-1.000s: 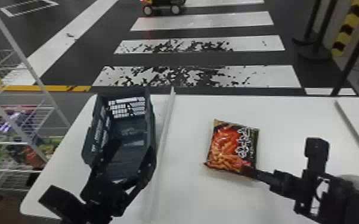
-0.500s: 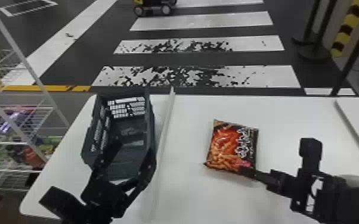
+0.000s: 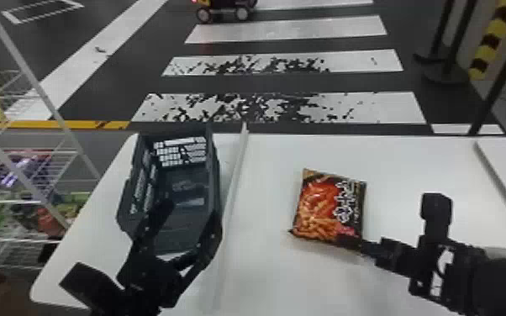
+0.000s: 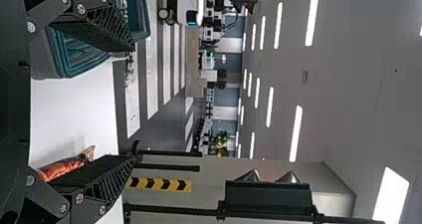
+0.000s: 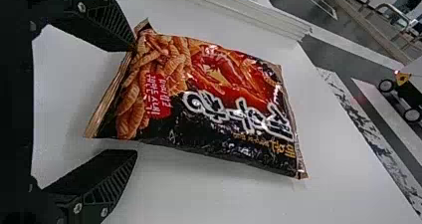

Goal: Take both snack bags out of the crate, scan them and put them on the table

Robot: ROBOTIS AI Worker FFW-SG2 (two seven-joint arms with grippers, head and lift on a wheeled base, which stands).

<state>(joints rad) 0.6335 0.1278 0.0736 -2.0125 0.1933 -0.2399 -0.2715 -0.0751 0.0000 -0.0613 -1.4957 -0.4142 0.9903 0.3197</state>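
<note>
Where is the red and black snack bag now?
In the head view, the snack bag lies on the white table, right of the crate. In the right wrist view, the open right hand is at its edge.

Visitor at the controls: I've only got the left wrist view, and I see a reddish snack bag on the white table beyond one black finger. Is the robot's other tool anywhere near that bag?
Observer: Yes, the right tool is at the snack bag's edge nearest the robot.

Visitor: Is it pinching the bag, then?

Observer: No, in the right wrist view its fingers stand wide apart.

Visitor: I see the bag almost edge-on. Which side is on top?

Observer: The printed front, with its picture of crunchy snack sticks, faces up.
</note>
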